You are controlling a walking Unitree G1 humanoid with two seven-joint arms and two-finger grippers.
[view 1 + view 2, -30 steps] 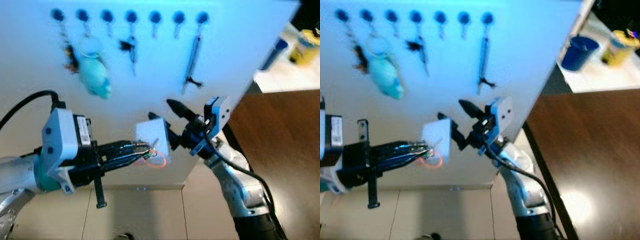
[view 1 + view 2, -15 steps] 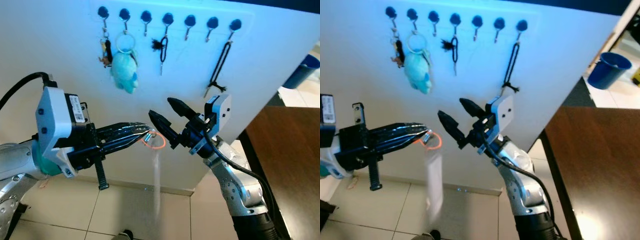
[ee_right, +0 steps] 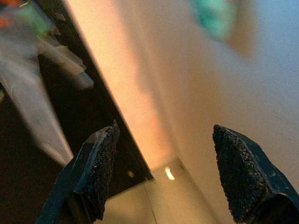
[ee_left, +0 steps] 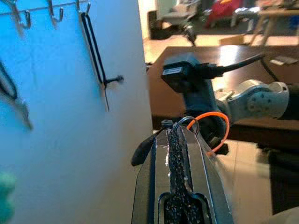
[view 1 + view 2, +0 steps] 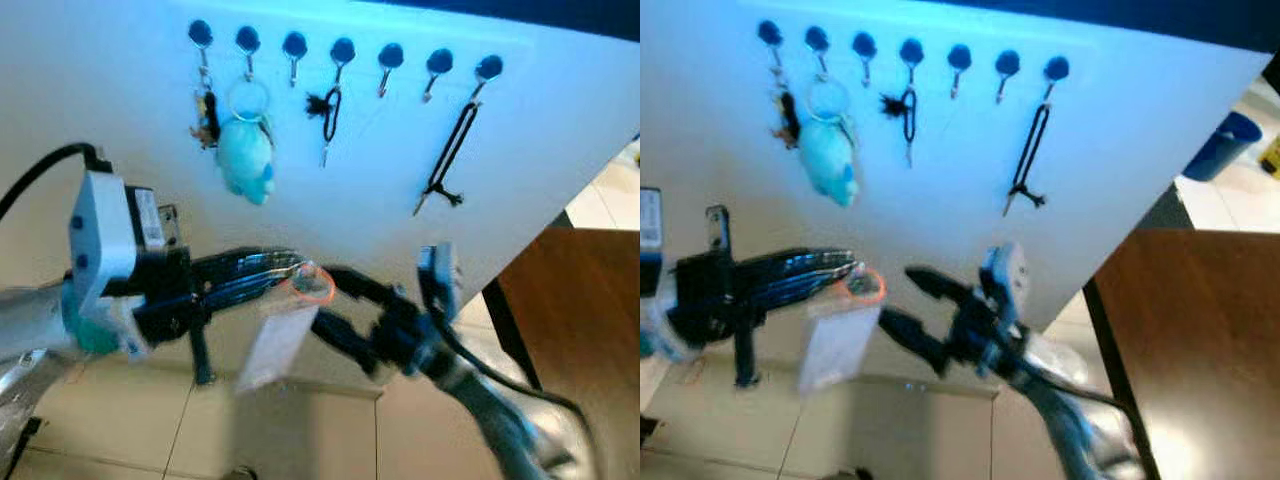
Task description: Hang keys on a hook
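The left gripper (image 5: 285, 272) has its fingers pressed together on the orange ring (image 5: 312, 285) of the keys. The ring sits right at the fingertips, and a white tag (image 5: 275, 345) hangs from it at about 7 o'clock, blurred. The right gripper (image 5: 335, 300) is just beside the ring at 4 o'clock, fingers spread apart. On the white board (image 5: 560, 130) at 12 o'clock there is a row of hooks (image 5: 390, 60), some carrying a teal plush toy (image 5: 246, 165) and a black strap (image 5: 450, 150).
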